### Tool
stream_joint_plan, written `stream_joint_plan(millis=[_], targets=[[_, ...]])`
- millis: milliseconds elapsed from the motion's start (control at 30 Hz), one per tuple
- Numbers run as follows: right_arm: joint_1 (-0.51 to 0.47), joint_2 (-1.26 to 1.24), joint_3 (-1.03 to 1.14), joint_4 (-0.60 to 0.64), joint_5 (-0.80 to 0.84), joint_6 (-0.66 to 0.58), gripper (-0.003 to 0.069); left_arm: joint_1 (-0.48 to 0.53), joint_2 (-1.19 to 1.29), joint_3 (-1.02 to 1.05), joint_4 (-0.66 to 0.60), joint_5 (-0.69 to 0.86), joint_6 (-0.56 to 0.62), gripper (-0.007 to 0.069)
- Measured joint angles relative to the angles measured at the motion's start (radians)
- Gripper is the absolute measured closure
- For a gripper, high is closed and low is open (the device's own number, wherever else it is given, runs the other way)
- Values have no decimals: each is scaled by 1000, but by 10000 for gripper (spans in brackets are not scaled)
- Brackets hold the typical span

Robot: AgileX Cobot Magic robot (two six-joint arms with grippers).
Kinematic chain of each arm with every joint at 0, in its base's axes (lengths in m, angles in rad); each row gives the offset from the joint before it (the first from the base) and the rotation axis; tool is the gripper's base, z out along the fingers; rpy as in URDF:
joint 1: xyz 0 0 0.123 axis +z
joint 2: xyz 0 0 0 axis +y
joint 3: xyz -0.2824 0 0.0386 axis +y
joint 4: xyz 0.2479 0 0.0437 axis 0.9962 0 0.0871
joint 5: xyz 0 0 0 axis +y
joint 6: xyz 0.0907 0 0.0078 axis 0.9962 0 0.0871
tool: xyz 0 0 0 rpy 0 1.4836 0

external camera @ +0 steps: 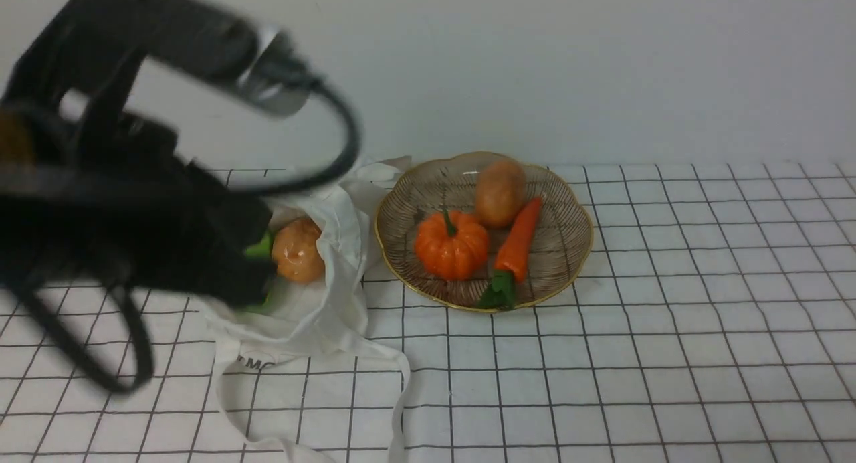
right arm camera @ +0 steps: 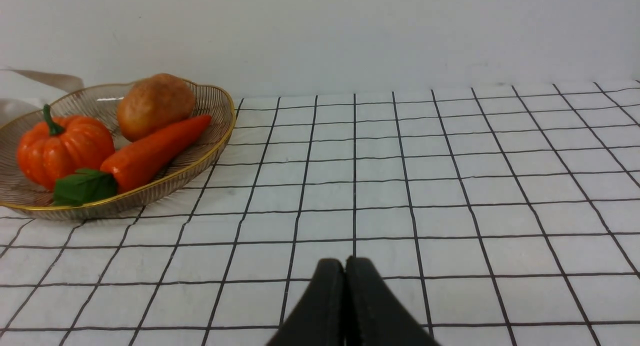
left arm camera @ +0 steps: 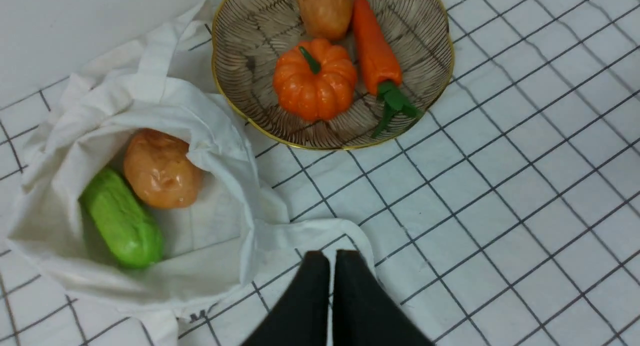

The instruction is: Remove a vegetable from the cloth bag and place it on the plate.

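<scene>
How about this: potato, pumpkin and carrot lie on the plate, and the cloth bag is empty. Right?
Not quite. The potato, pumpkin and carrot do lie on the plate, but the cloth bag is not empty: the left wrist view shows a green cucumber-like vegetable and a glossy orange-tan ball inside it.

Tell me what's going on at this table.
A two-armed robot is at a table with a cloth bag and a plate. The potato lies on the plate, beside a small pumpkin and a carrot. A glossy orange ball and a green oblong lie inside the bag. The left gripper is near the bag's edge, jaws shut and empty; the right gripper, also shut and empty, hangs above bare tablecloth.
</scene>
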Motion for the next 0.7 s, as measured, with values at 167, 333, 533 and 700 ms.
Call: stream_joint_plan(millis=[167, 333, 533, 700], targets=[[0, 0, 0, 0, 0, 0, 674, 0, -261, 334, 0, -308, -102, 632], [0, 0, 0, 0, 1, 0, 674, 0, -445, 505, 0, -445, -128, 632], [0, 0, 0, 0, 1, 0, 674, 0, -548, 617, 0, -457, -129, 632], [0, 0, 0, 0, 1, 0, 674, 0, -552, 629, 0, -446, -129, 632]])
